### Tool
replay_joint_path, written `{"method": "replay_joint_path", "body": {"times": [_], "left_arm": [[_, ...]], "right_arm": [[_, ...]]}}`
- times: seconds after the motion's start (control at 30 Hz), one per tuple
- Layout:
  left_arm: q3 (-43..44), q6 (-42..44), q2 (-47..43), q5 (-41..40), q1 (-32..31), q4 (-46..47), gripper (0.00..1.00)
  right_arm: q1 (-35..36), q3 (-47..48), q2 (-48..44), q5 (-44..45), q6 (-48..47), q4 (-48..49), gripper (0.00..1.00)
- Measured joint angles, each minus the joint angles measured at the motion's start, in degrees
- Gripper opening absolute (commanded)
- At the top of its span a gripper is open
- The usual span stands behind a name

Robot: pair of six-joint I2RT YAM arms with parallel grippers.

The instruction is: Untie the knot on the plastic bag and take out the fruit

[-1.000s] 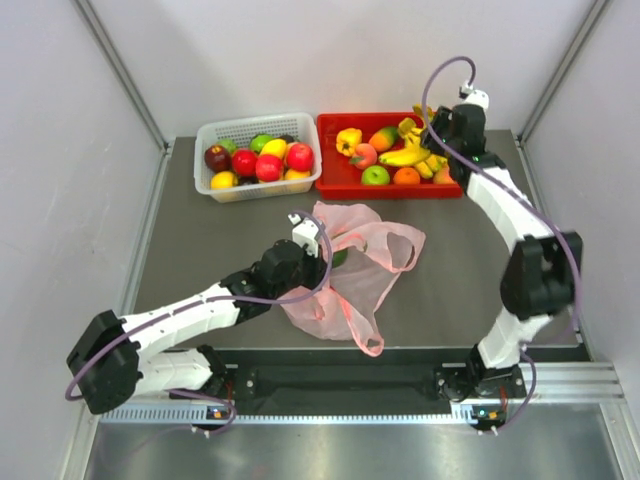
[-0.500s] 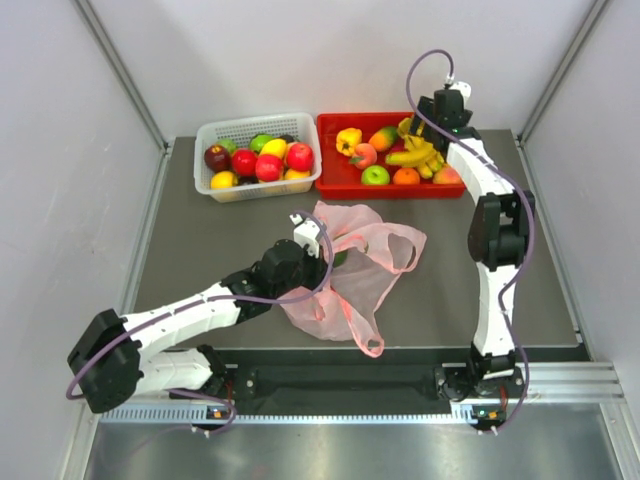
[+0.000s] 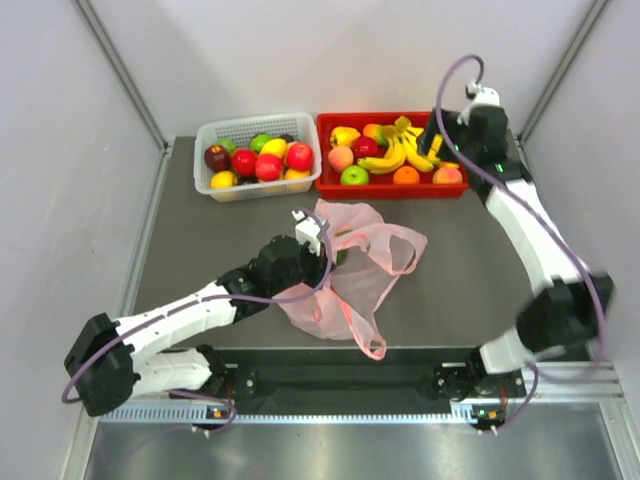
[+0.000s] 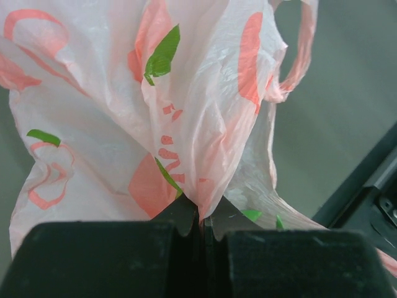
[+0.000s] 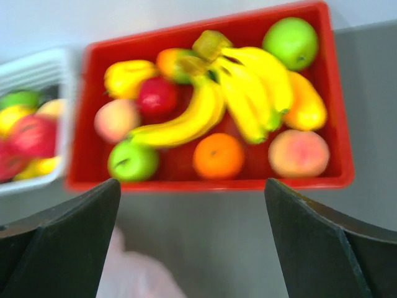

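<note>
The pink plastic bag (image 3: 362,272) lies crumpled in the middle of the table, one loop handle (image 3: 402,250) lying loose. The knot is out of view. My left gripper (image 3: 320,248) is shut on a pinched fold of the bag (image 4: 186,93), which rises from between the jaws of that gripper (image 4: 201,217). A dark green leaf is printed on the bag. My right gripper (image 3: 441,140) hangs open and empty over the near right part of the red tray (image 3: 330,187). Between that gripper's (image 5: 192,242) wide-apart fingers (image 5: 62,236) there is only table and a corner of the bag. A banana bunch (image 5: 236,99) lies in the tray.
The red tray (image 5: 335,180) also holds an orange (image 5: 217,155), a peach (image 5: 299,152), green apples (image 5: 131,160) and more. A white basket (image 3: 258,190) of fruit stands to its left. Enclosure walls stand on both sides.
My right gripper has opened and risen a little. The banana bunch and other fruit in the tray have shifted left. The left arm and the bag have not moved.
</note>
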Motion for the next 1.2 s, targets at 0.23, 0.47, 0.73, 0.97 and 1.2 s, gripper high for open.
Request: {"method": "replay_joint_path", "body": {"times": [0.23,0.47,0.73,0.97,1.2], "left_arm": [[-0.4,0.0,-2.2,6.1,0.0,-0.7,0.0],[-6.5,-3.1,-8.2,7.3,0.0,-2.5,0.0],[-11.0,-9.0,-12.6,7.3,-0.4,-3.7,0.0],[-16.1,-13.6,-13.3,5.8,-4.6,-2.5,0.0],[-20.0,-16.9,-14.9,1.8,-8.4,-1.0,0.0]], "right_arm": [[11.8,-24.0,-33.4,-8.6,-1.3,2.9,0.75],[28.8,-41.5,-47.5,-11.4,-1.0,0.1,0.61],[49.2,-52.4,-46.9,-5.9,1.6,-0.1,0.67],[59.5,-52.7,-34.8,6.0,4.5,5.6,0.69],[61.7,-52.6,-30.4,9.4,5.8,9.6,0.83]]}}
